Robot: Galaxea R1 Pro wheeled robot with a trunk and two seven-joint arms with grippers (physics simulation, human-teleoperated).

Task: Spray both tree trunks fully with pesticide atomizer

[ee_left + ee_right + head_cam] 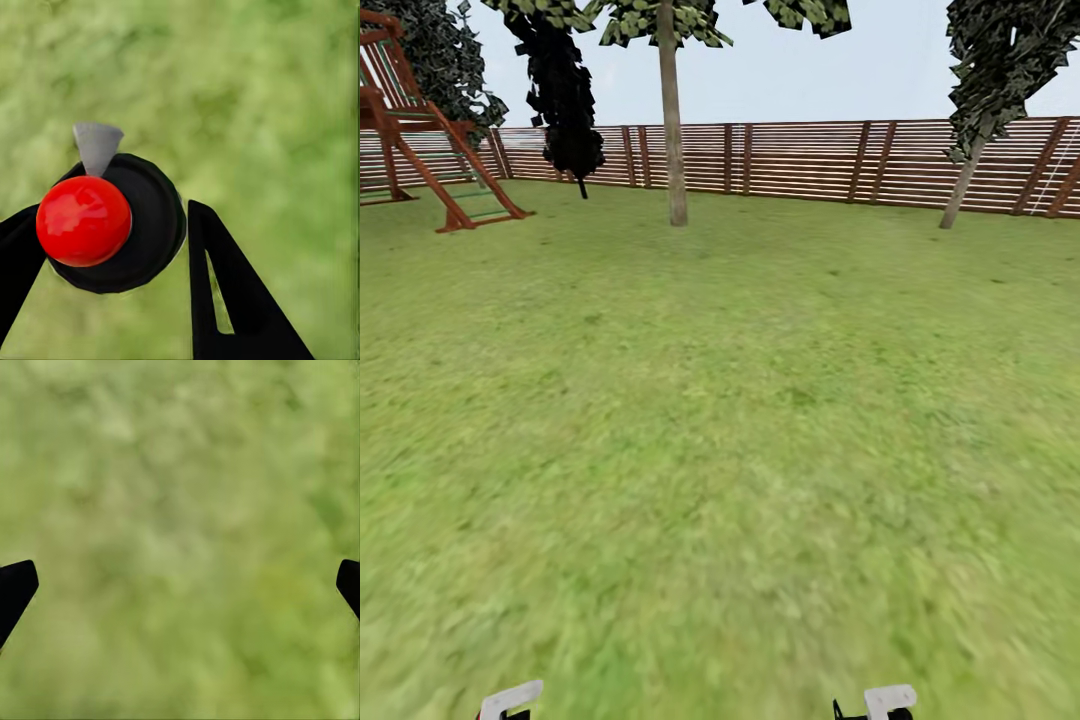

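Gripping the atomizer (112, 225) between its fingers, the left gripper (112, 262) hangs over the lawn (720, 420); right gripper (180, 592) spread wide, empty. Trees (672, 120) stand well ahead; a loose pinch could drop it on the way.

Open lawn (740, 420) ahead; tree trunk (672, 130) and fence (810, 160) stand far off.

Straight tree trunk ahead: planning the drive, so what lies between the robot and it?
Only open lawn up to the trunk in the head view.
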